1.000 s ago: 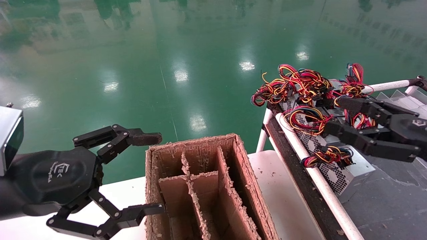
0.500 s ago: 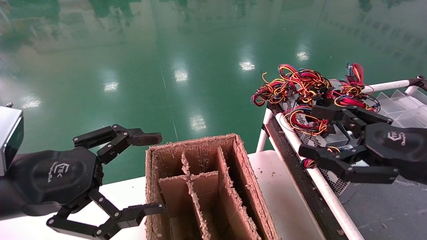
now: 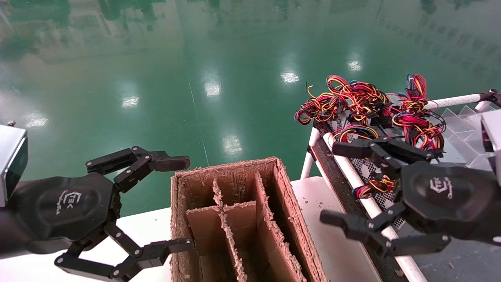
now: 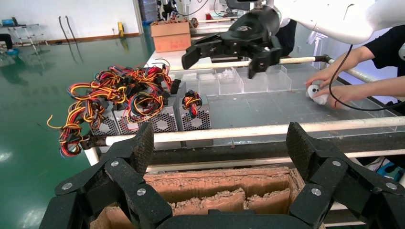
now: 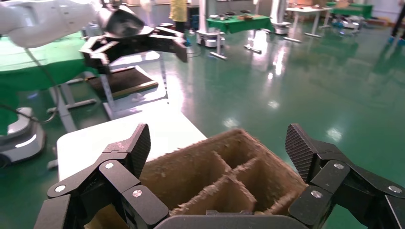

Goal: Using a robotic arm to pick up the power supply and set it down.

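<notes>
Three silver-grey power supplies (image 4: 160,123) with perforated vents stand side by side on the grey rack, with bunches of red, yellow and black wires (image 3: 352,98) on top. In the head view the nearest power supply (image 3: 363,169) lies behind the white rail. My right gripper (image 3: 334,183) is open and empty. It hovers over the rail, between the supplies and the brown cardboard box (image 3: 238,219), and touches neither. The right wrist view looks down on the cardboard box (image 5: 215,176) between the right gripper's (image 5: 219,143) spread fingers. My left gripper (image 3: 176,203) is open and parked at the box's left side.
The cardboard box with dividers sits on a white table (image 3: 336,235). A white rail (image 3: 375,211) edges the rack. Clear plastic trays (image 4: 229,81) stand behind the supplies. A person's hands (image 4: 334,86) work at the rack's far end. Green floor lies beyond.
My right gripper has drawn back from over the power supplies, toward me and toward the cardboard box, still open and empty. The left gripper has not moved.
</notes>
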